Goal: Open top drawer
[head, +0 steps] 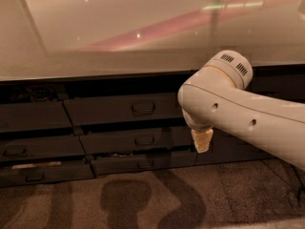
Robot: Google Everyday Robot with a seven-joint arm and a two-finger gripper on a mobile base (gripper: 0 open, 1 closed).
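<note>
The top drawer (100, 109), a wide dark grey front just under the pale desk (119, 56), looks rigid and should slide stiffly. I would take its small centred rectangular pull handle (143, 107). My cream-tipped claw (202, 141) hangs lower right of the handle; whether it is open or closed I cannot tell. A speckled brown floor (238, 190) lies below.

No writing can be read anywhere, not even on the gripper (202, 142) near the top drawer (119, 109).
</note>
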